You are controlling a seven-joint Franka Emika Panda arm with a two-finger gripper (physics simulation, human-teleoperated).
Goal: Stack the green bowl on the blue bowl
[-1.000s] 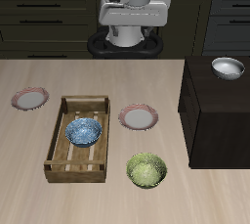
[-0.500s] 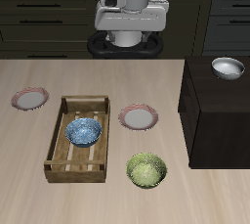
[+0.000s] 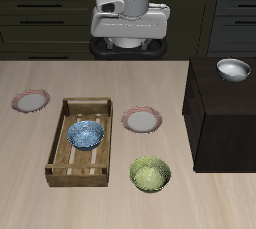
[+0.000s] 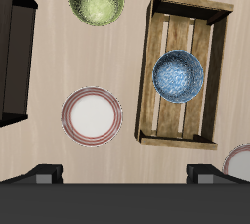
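Resting on the bare surface (image 3: pixel 30 148) near its front edge, the green bowl (image 3: pixel 150 174) sits upright beside a wooden crate (image 3: pixel 79 141), apart from it. The blue bowl (image 3: pixel 86 134) lies inside that crate on the slatted floor. One green bowl and one blue bowl are present. The exterior view alone shows a white-grey bowl (image 3: pixel 234 69) on a dark cabinet (image 3: pixel 222 113) at the side, and shows both pink-rimmed plates whole: one plate (image 3: pixel 142 121) between crate and cabinet, the other plate (image 3: pixel 30 100) beyond the crate's opposite side. The wrist view looks straight down on the crate slats and shows the gripper (image 4: pixel 125 176) with its two dark fingers (image 4: pixel 45 175) spread wide apart, holding nothing, well clear of both bowls.
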